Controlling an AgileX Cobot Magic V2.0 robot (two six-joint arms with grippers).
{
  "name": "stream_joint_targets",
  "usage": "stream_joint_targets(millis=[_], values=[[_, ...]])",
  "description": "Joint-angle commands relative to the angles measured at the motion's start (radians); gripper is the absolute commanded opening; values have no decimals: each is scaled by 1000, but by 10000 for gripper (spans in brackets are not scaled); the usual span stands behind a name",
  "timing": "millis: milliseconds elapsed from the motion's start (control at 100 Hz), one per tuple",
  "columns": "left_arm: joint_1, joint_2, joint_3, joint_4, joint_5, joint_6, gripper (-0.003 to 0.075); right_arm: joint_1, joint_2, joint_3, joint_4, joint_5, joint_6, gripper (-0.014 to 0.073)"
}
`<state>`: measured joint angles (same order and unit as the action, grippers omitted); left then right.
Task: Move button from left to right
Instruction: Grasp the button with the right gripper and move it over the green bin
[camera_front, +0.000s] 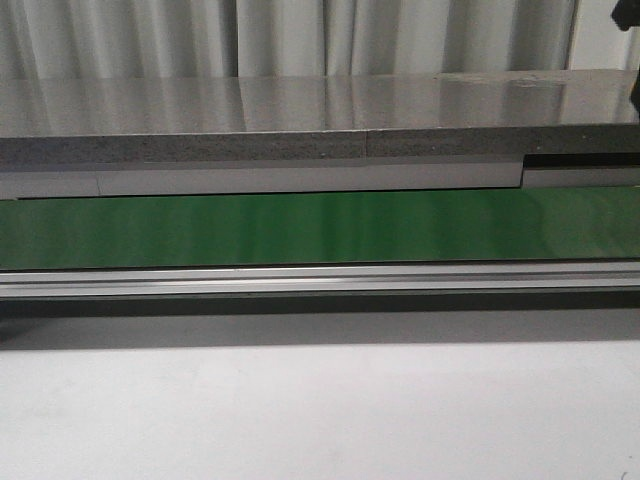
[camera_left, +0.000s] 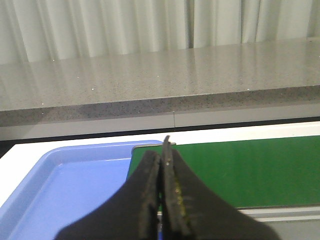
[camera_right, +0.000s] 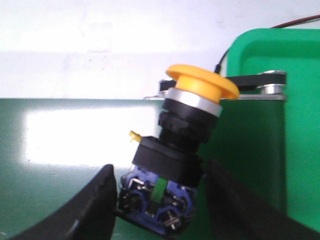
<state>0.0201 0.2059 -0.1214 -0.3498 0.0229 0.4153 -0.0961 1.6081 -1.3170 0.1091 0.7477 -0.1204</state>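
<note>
The button (camera_right: 190, 120) shows only in the right wrist view: yellow mushroom head, silver ring, black body and a blue contact block with metal screws. It leans to one side between the fingers of my right gripper (camera_right: 159, 200), which is shut on the contact block, over the green belt (camera_right: 60, 175) and beside a green tray (camera_right: 280, 75). My left gripper (camera_left: 162, 155) is shut with nothing in it, above the edge where a blue tray (camera_left: 75, 190) meets the green belt (camera_left: 250, 170). In the front view dark parts of a gripper show at the top right edge, but not the button.
The green belt (camera_front: 300, 225) runs across the front view with an aluminium rail (camera_front: 300, 280) before it and a white table (camera_front: 300, 410) nearer. A grey stone counter (camera_front: 300, 105) and pale curtains stand behind.
</note>
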Motion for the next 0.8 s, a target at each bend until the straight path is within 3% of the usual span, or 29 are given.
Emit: stream_joint_targets(millis=[0,430,790], values=[[-7,12,-28,-10,-77,-1,-20,-52,-39,-39,-10,-37,-34,183],[-7,12,-28,-10,-77,-1,-20,-292,55,-39,-11,-55,-106,183],[-7,12,-28,-10,-77,-1,-20,-333,210,-39,-15,-54,-123,183]])
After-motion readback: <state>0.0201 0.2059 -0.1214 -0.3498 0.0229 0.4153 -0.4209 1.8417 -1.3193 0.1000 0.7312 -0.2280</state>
